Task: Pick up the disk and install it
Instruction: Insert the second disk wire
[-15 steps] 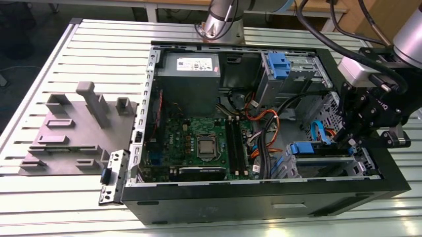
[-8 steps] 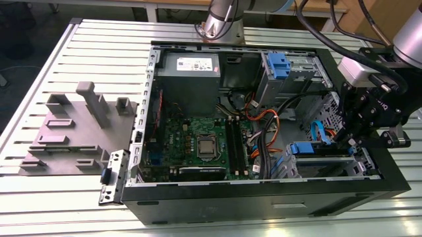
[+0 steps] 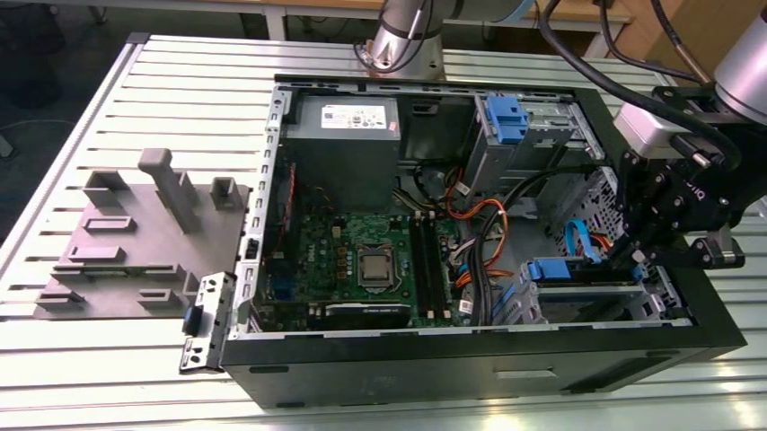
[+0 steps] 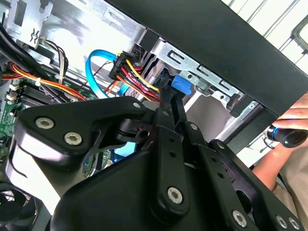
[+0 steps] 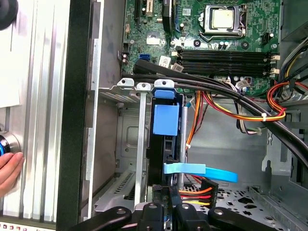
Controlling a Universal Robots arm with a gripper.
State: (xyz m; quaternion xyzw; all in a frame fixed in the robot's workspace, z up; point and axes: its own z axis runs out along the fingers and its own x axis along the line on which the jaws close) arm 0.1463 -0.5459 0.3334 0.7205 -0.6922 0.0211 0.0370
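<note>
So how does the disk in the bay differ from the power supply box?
The power supply box is much bigger than the disk. The box is grey with a white sticker; the disk carries blue plastic. The box fills a case corner; the disk stands on edge in a metal bay. Both sit inside the computer case.

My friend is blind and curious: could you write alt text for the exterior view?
A black gripper on a robot arm reaches into an open computer case at the exterior view's right, just above a blue-railed disk seated in a drive bay. A green motherboard and grey power supply fill the case's other side.
</note>
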